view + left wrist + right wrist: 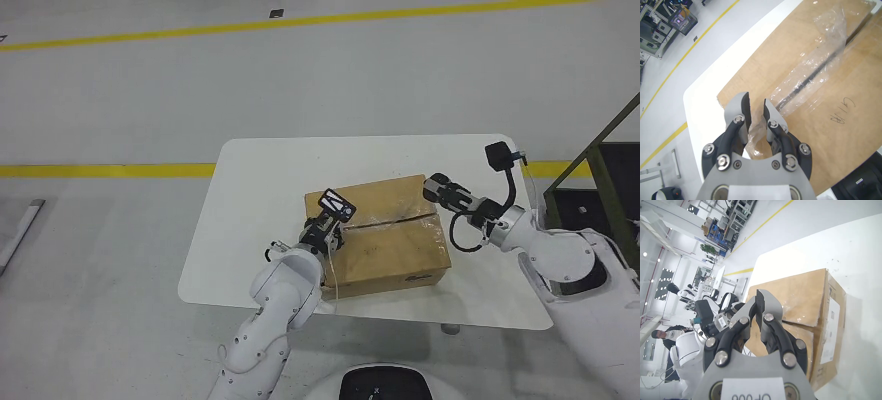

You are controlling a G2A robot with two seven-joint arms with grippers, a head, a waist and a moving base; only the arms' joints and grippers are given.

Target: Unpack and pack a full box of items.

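Observation:
A closed cardboard box (385, 235) sits in the middle of the white table (250, 200). Clear tape (810, 72) runs along its top seam, wrinkled and partly lifted. My left gripper (756, 101) hangs over the box's left end (328, 228), open by a narrow gap. The tape's crumpled loose end lies between its fingers. My right gripper (759, 294) is shut and holds nothing. It hovers just above the box's top (800, 291) at the far right corner (436, 187), near the seam's other end.
Bare white tabletop surrounds the box, widest on the left and right sides. A dark metal rack (600, 170) stands just past the table's right edge. The box's front face lies close to the table's near edge.

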